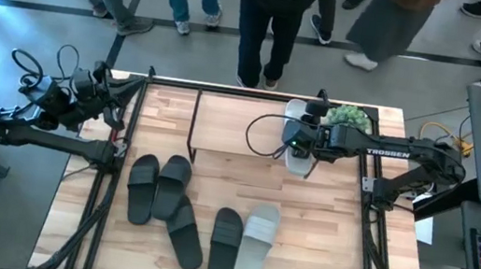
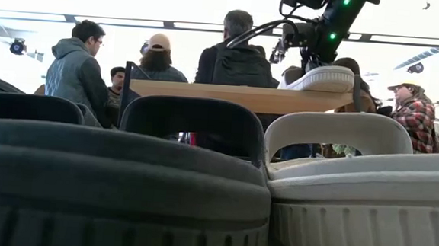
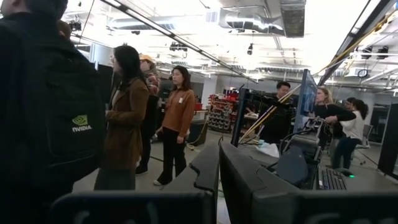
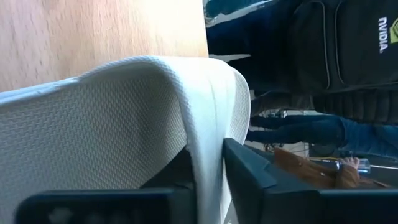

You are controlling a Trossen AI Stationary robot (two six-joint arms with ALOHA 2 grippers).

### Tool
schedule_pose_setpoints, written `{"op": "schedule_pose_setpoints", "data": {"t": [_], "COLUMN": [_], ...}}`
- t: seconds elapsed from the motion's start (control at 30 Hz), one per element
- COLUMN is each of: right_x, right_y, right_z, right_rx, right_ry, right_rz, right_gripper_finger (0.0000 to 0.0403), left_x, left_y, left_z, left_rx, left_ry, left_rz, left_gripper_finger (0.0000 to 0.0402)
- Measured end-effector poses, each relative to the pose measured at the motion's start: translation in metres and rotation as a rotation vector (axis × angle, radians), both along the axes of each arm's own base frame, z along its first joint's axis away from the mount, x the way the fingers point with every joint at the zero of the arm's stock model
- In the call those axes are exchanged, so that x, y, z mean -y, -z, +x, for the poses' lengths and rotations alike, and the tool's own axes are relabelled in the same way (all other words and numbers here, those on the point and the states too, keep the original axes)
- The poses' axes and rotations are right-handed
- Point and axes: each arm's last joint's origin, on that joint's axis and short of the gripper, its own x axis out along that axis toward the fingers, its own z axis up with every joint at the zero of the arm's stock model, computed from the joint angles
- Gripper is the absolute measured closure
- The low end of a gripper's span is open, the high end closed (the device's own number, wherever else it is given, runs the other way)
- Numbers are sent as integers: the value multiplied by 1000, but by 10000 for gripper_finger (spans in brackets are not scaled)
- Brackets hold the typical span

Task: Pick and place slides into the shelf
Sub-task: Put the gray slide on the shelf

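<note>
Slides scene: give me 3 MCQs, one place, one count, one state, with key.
1. Where is the pale slide that the right gripper holds?
A. on the shelf
B. on the floor
C. under the left arm

2. How many black slides lie on the table?
A. two
B. four
C. six

3. The left gripper is:
A. gripping a slide
B. off the table's edge, holding nothing
C. resting on the shelf

Key: A, the low view shows it on the shelf board; B, four dark ones lie beside one pale slide; B, it sits left of the table.

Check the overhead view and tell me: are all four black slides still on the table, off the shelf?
Yes: the four black slides lie on the table, in front of the shelf.
</note>
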Motion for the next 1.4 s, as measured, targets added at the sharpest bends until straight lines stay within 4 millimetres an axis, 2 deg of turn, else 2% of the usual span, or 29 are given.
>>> {"op": "schedule_pose_setpoints", "data": {"t": [0.27,0.47,0.8,0.93,1.03,1.17,1.4], "right_x": [6,6,-3,-3,-3,-2,3], "right_y": [-1,-8,-36,-51,-58,-56,-32], "right_z": [-1,1,-5,-9,-7,-3,7], "right_rx": [7,18,18,108,145,142,103], "right_ry": [23,20,65,158,156,141,162], "right_rz": [7,0,41,80,100,94,93], "right_gripper_finger": [262,235,230,236,241,243,243], "left_x": [0,0,0,0,0,0,0], "left_y": [0,0,-1,-1,-1,-1,-1], "left_z": [0,0,-1,-1,-1,-1,-3], "left_rx": [0,1,8,8,7,6,9], "left_ry": [0,1,1,1,1,1,1], "left_rz": [0,0,0,0,0,1,1], "left_gripper_finger": [402,402,402,402,402,402,402]}}
